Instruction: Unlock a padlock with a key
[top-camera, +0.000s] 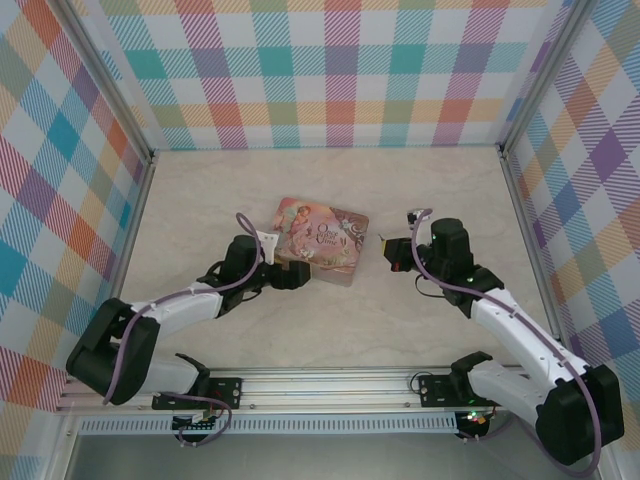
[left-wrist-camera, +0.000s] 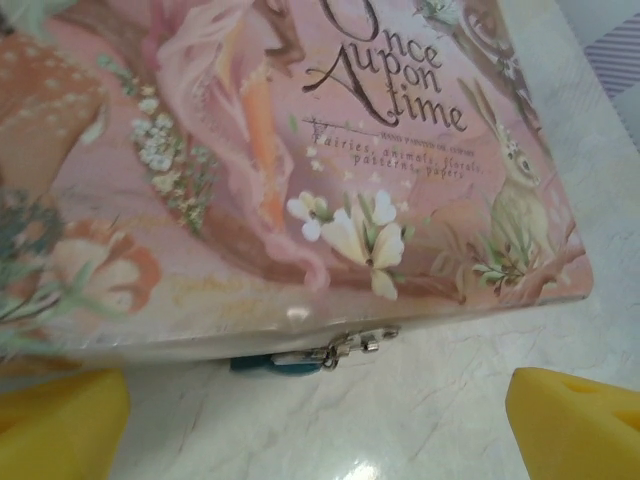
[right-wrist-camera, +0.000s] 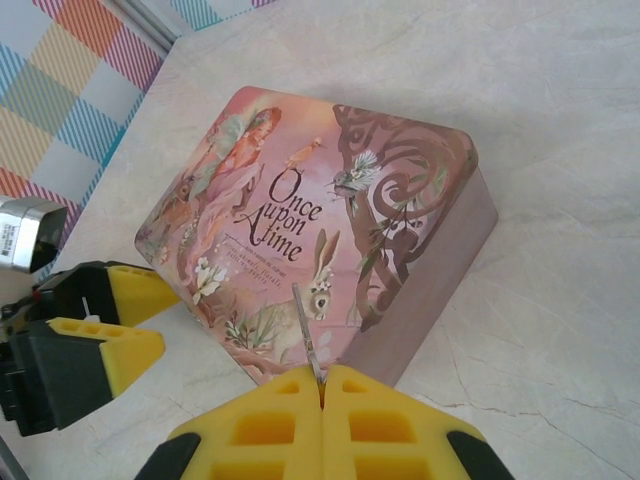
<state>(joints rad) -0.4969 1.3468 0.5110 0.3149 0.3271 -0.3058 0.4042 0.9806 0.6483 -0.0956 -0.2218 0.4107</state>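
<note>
Yellow pads (left-wrist-camera: 60, 425) of our left gripper (left-wrist-camera: 318, 425) frame the padlock (left-wrist-camera: 272, 364), its blue body tucked under the front edge of the tin (left-wrist-camera: 300, 150), low against the table (left-wrist-camera: 400, 420). We judge the risk plain: nothing grips the padlock, so a push from the key (right-wrist-camera: 308, 335) could swing it aside or slide the tin. We cannot see the keyhole, and the thin key, pinched at one end between soft pads, could twist or slip on a missed thrust. It also sits well apart from the padlock, off the tin's right side, so a long reach comes first. Our left gripper stands spread wide, touching nothing, just short of the padlock. Our right gripper (right-wrist-camera: 322, 388) is pressed together on the key, whose blade pokes out toward the tin's corner.
</note>
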